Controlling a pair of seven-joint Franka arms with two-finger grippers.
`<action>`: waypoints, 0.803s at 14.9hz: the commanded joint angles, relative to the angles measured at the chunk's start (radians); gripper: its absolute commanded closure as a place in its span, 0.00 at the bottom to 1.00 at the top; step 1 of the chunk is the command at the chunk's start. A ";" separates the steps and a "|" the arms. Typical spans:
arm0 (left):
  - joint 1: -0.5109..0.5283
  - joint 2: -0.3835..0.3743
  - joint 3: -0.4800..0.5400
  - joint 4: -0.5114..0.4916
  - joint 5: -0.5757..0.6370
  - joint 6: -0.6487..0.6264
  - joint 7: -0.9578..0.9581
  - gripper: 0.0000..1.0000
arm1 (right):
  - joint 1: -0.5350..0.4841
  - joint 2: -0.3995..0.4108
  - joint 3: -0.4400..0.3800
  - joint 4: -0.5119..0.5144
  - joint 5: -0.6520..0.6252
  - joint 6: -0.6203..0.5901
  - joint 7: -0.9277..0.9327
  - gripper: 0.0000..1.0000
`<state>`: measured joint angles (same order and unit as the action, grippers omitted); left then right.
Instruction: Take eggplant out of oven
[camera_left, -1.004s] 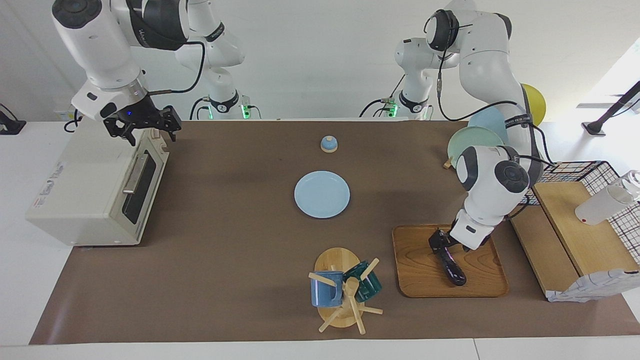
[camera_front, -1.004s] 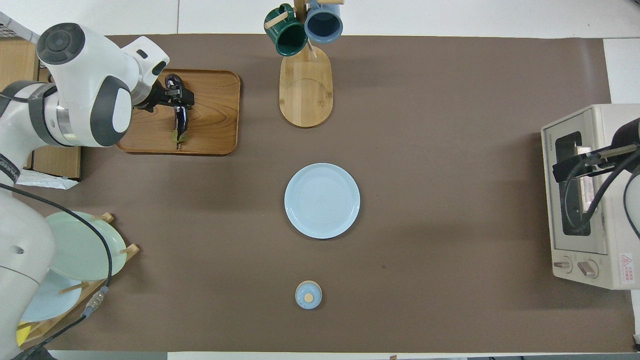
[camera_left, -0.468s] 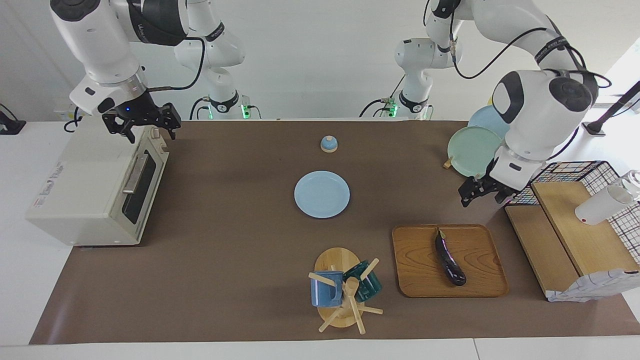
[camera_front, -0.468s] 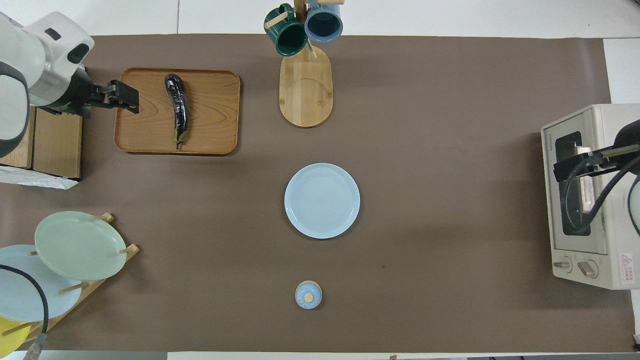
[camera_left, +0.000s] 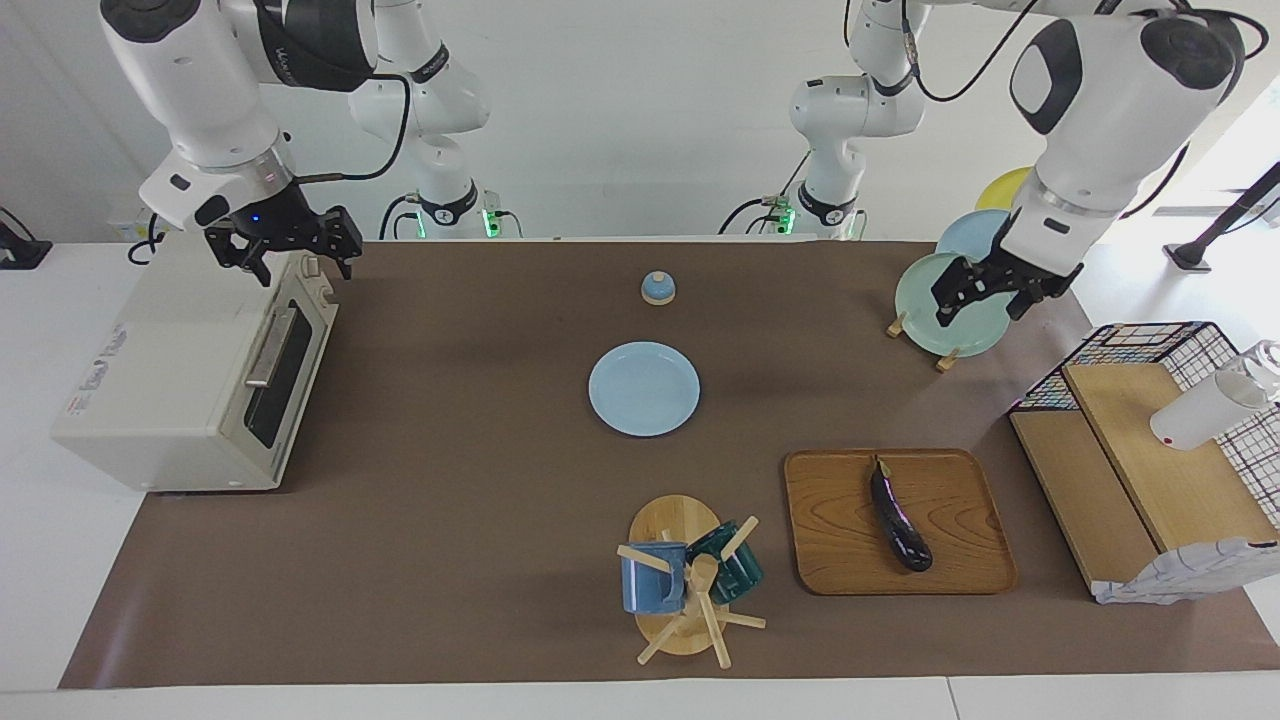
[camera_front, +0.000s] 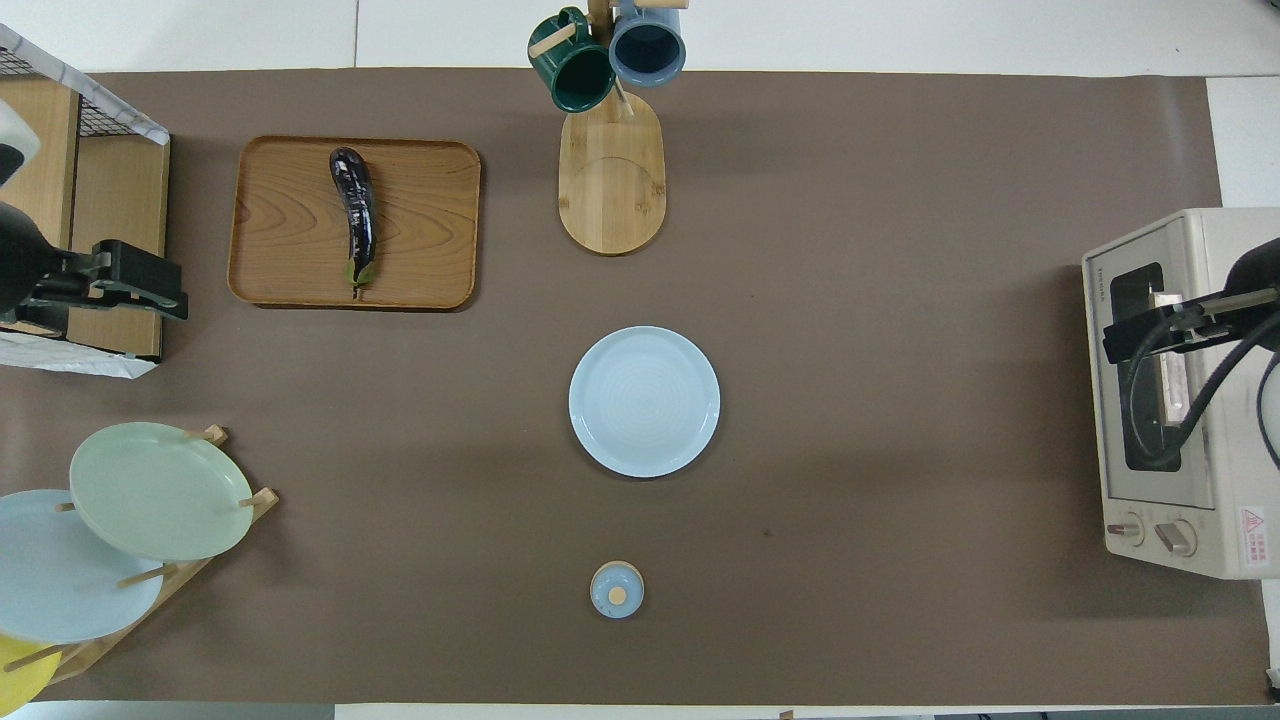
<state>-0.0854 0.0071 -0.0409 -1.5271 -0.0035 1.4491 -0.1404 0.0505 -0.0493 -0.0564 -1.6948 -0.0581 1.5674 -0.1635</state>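
Glossy eggplant (camera_left: 899, 516), grained wooden tray (camera_left: 960, 560), matt brown table cover (camera_left: 450, 450)

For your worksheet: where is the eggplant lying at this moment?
The eggplant lies on the wooden tray toward the left arm's end of the table, beside the mug rack and apart from both arms.

Brown-covered table (camera_left: 480, 500), oven (camera_left: 190, 370), blue plate (camera_left: 643, 388), wooden tray (camera_left: 960, 560), mug stand (camera_left: 680, 540), plate rack (camera_front: 215, 525)
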 joint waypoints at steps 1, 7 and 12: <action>-0.014 -0.077 0.000 -0.143 0.017 0.013 -0.036 0.00 | -0.003 -0.004 -0.005 0.007 0.035 -0.003 0.001 0.00; -0.014 -0.038 0.003 -0.112 -0.024 0.131 -0.033 0.00 | -0.003 -0.004 -0.005 0.007 0.035 -0.001 -0.004 0.00; -0.010 -0.042 0.003 -0.113 -0.036 0.080 -0.033 0.00 | 0.000 -0.006 -0.003 0.007 0.031 -0.001 -0.002 0.00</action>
<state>-0.0877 -0.0398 -0.0470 -1.6508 -0.0248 1.5603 -0.1610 0.0504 -0.0494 -0.0564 -1.6911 -0.0499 1.5674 -0.1635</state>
